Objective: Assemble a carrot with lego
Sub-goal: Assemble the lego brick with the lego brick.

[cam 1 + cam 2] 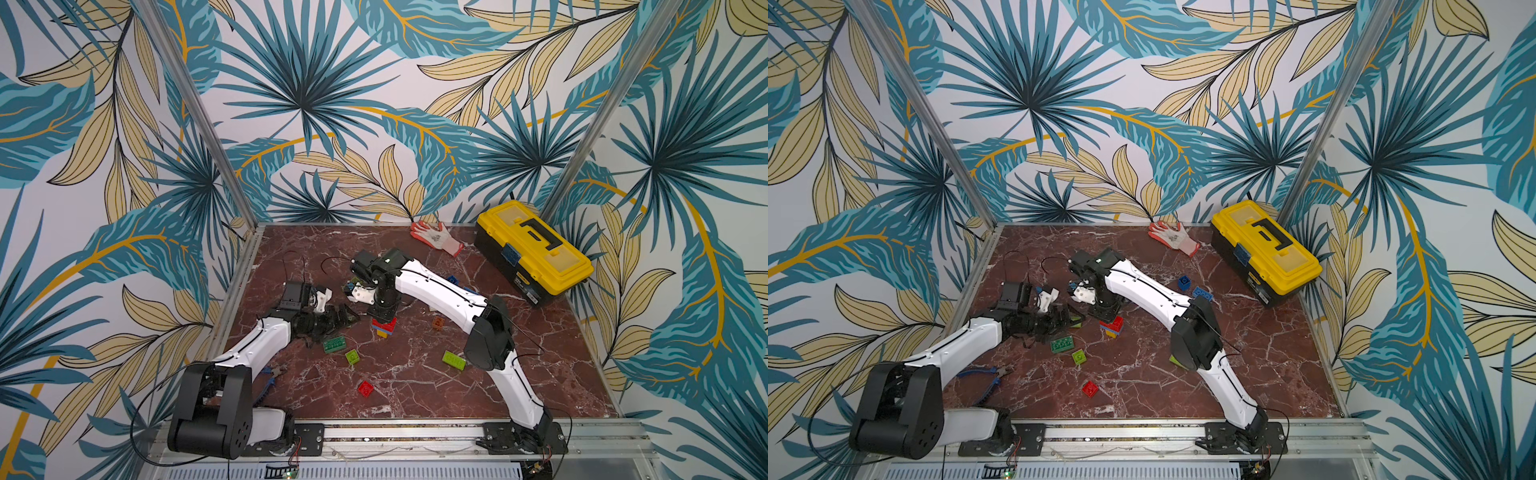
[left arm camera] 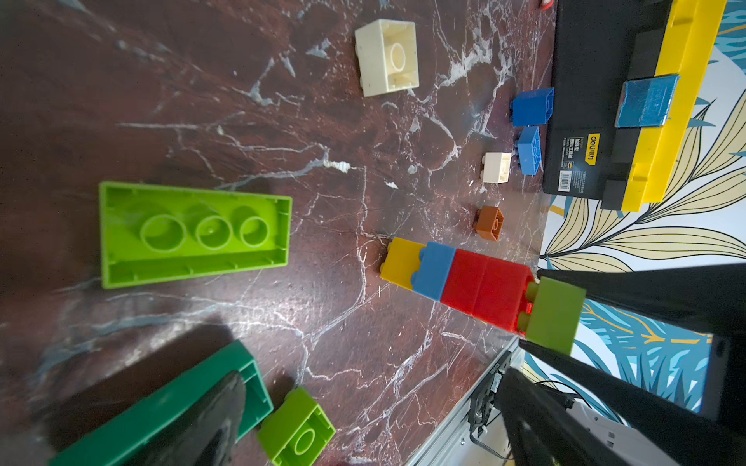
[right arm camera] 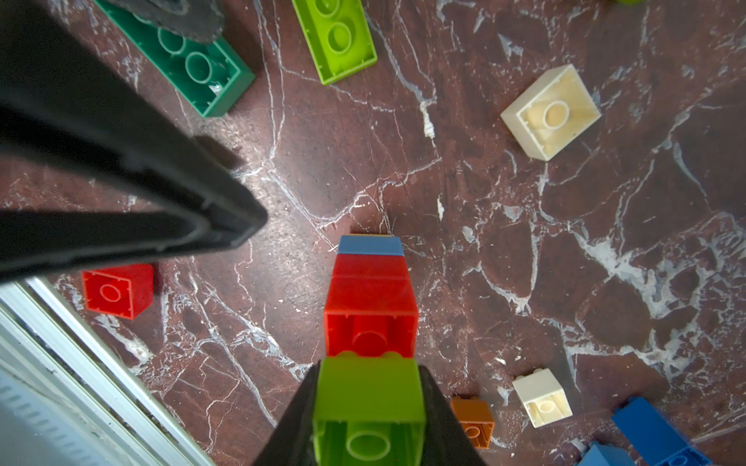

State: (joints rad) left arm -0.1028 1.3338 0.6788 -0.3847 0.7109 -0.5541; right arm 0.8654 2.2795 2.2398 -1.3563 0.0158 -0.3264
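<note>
One container shares the marbled table with the lego: a black toolbox with a yellow lid, parked at the far right corner. Its lid is down, so we cannot see what it holds. On its side wall a yellow tag reads "deli"; the small print and barcode beside it are too fine for us to read.

Four bricks make up the stack near the middle of the table: yellow at the foot, then blue, then two red. Its long axis rises from the table, yellow end down, and its studs face downward, leaving the top red brick's hollow underside open to the right wrist camera.

We see the right gripper reaching down from above, its claw pinching a lime brick set against the red top, studs downward and showing in the seam. The left gripper lies low just left of the stack, claw spread wide, one fingertip over a dark green oblong lying hollow side up.

Loose lego is scattered around: a lime oblong hollow side up, a lime square, a red square nearer, an orange brick to the right, two blue bricks near the toolbox and two cream bricks.
</note>
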